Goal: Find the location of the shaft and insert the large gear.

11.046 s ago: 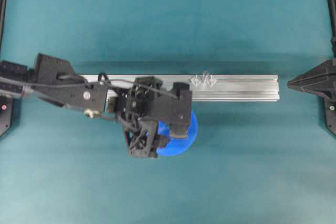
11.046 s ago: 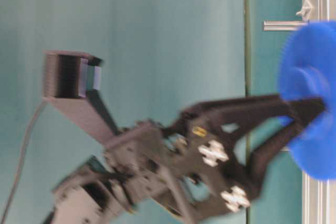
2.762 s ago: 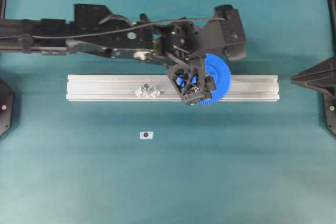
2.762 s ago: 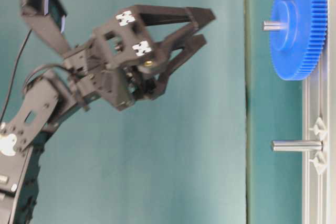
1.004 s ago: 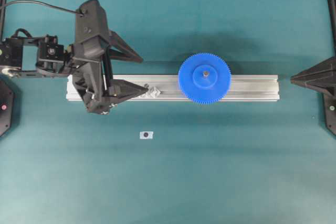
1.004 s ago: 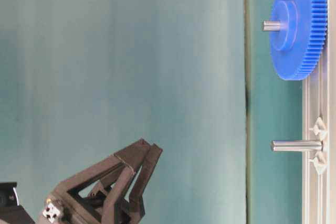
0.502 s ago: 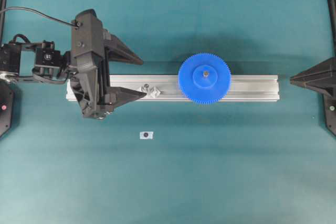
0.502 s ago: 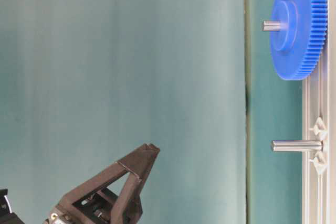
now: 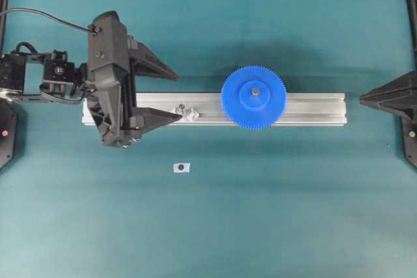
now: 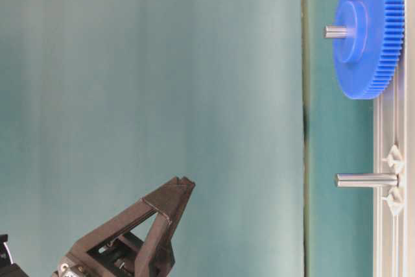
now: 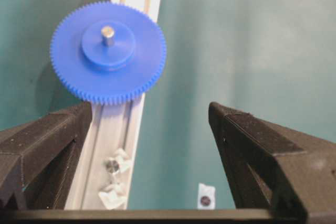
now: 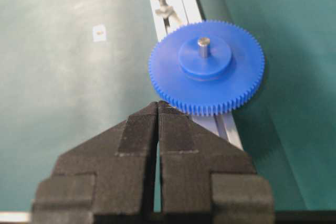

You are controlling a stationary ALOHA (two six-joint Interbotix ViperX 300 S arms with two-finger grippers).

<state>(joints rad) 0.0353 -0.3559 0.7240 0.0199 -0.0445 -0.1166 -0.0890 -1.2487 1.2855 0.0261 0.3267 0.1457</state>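
On the rail (image 9: 306, 109), large gear (image 9: 253, 97) is now sitting seated over the shaft (image 11: 107, 34), left pincer (image 9: 171, 94) hanging wide and empty, holding still.

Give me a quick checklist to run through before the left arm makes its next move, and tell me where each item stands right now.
1. Large gear seated on the shaft, pin tip poking through the hub: ok.
2. Gear lying flat on the aluminium rail: ok in the table-level view.
3. Left gripper open and holding nothing: ok.
4. Left gripper apart from the gear: ok.
5. Lower finger clear of the spare pin on the rail: ok; its tip only looks right beside the pin from overhead.
6. Right gripper shut, empty, back from the gear: ok.
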